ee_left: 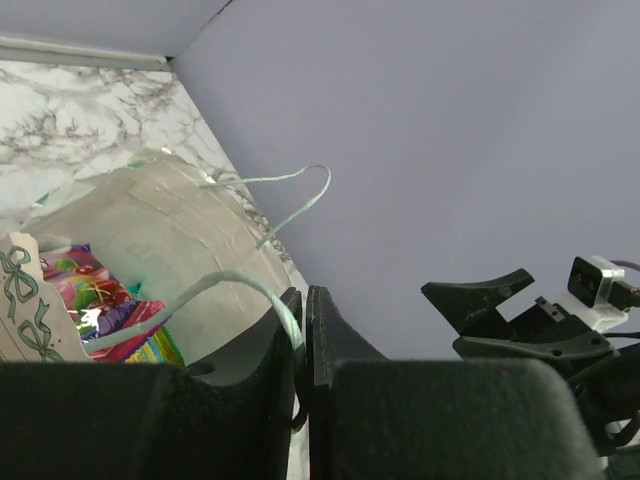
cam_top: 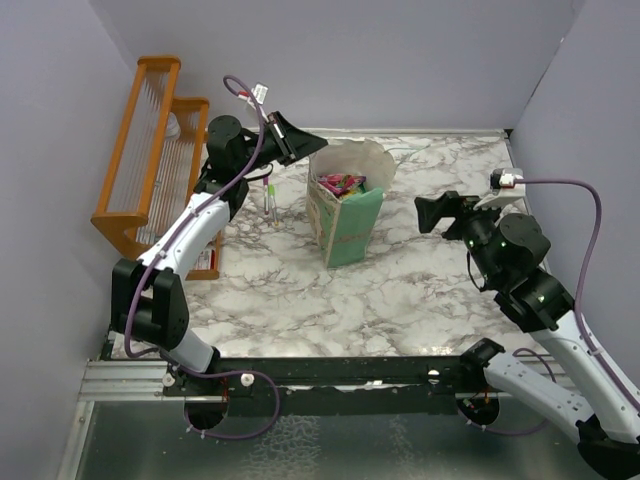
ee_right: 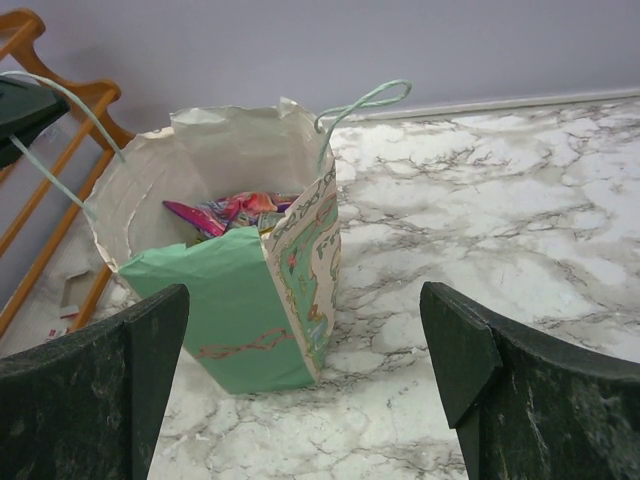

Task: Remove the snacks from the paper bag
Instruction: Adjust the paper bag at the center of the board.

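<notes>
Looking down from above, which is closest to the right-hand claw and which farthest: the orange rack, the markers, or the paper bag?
1. paper bag, mid-table, just left of the right gripper.
2. markers, lying beyond the bag, further left.
3. orange rack, against the far-left wall.

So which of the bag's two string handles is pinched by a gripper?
The handle toward the orange rack: it runs taut into the shut left gripper. The other handle loops free above the paper bag.

place: robot lab cell | cues: plain walls (cam_top: pixel 400 60), marble table (cam_top: pixel 400 295)
</notes>
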